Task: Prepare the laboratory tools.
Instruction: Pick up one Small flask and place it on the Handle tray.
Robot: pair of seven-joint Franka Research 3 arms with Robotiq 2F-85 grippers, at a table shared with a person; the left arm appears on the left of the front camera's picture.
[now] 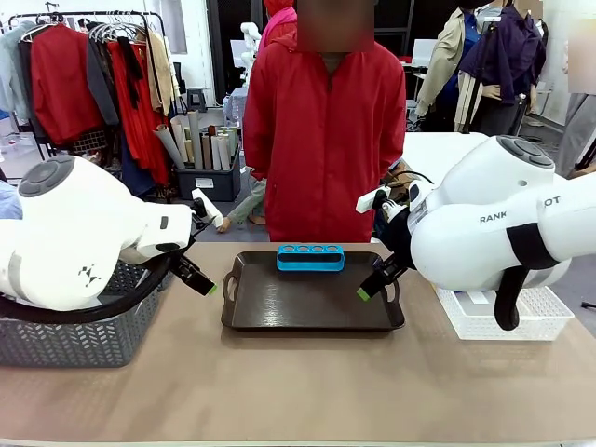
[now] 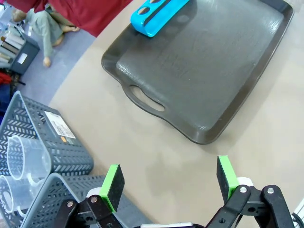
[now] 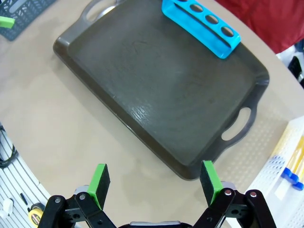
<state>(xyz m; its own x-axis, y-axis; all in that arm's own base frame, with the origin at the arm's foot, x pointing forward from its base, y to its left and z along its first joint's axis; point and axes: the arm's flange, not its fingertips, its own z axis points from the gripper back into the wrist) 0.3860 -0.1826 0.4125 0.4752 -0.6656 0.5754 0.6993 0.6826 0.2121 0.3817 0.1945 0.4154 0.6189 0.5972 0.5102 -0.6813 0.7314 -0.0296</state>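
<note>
A dark tray (image 1: 307, 303) with two cut-out handles is seen at the middle of the tan table (image 1: 298, 391) in the front view. The small blue tube rack (image 1: 310, 257) is set on the tray along its upper edge, its four round holes shown empty. In the left wrist view the rack is found at the top centre of the frame; in the right wrist view it lies at the upper right.

The left gripper (image 2: 169, 183) is held above bare table at the bottom of its own view, with the green pads (image 2: 113, 180) spread wide apart and nothing between them. The near corner of the tray is seen just above the pads. The right gripper (image 3: 154, 183) is likewise held with its jaws wide and nothing gripped, over the table beside the tray's lower edge.

A grey mesh basket (image 1: 74, 335) is placed at the lower left of the front view. In the left wrist view a clear beaker (image 2: 27, 159) is seen inside it at the left edge, with a second translucent vessel (image 2: 10, 199) below it, the kind of which cannot be told. A white lattice bin (image 1: 521, 321) stands at the right of the front view; blue-capped tubes (image 3: 289, 173) of yellow liquid are seen lying in it at the lower right of the right wrist view. A person in a red jacket (image 1: 321, 140) is stood behind the tray.
</note>
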